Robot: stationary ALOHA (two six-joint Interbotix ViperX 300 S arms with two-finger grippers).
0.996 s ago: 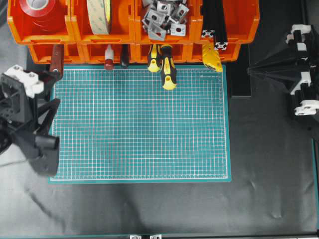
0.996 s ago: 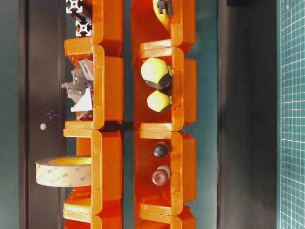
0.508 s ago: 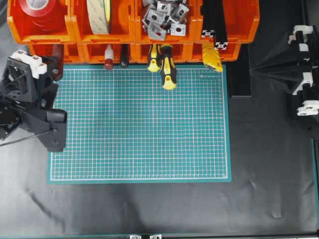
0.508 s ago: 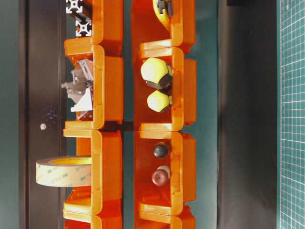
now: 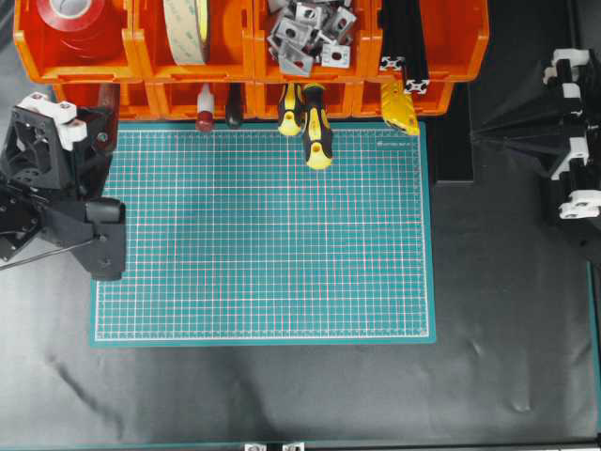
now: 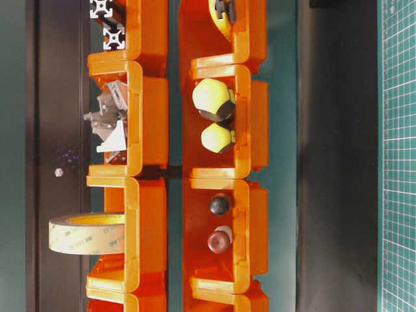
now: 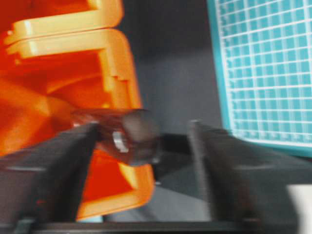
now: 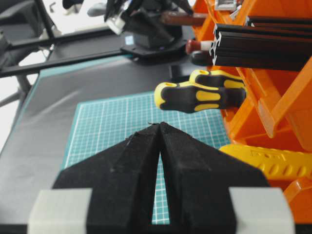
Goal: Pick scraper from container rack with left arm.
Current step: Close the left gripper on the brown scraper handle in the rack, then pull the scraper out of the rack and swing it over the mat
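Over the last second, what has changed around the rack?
The left gripper has swung up toward the container rack, and its jaws now straddle the scraper handle, one finger touching, not clamped. The scraper sits in its bin as before; right gripper, screwdrivers and tape unchanged.

reddish-brown scraper (image 7: 124, 135) handle juts from the orange container rack's (image 5: 249, 42) leftmost front bin.

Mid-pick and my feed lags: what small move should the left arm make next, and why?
Probably finish closing. In the wrist view the scraper handle end sits between the left gripper fingers, touching the left one with a gap to the other, still resting in the rack.
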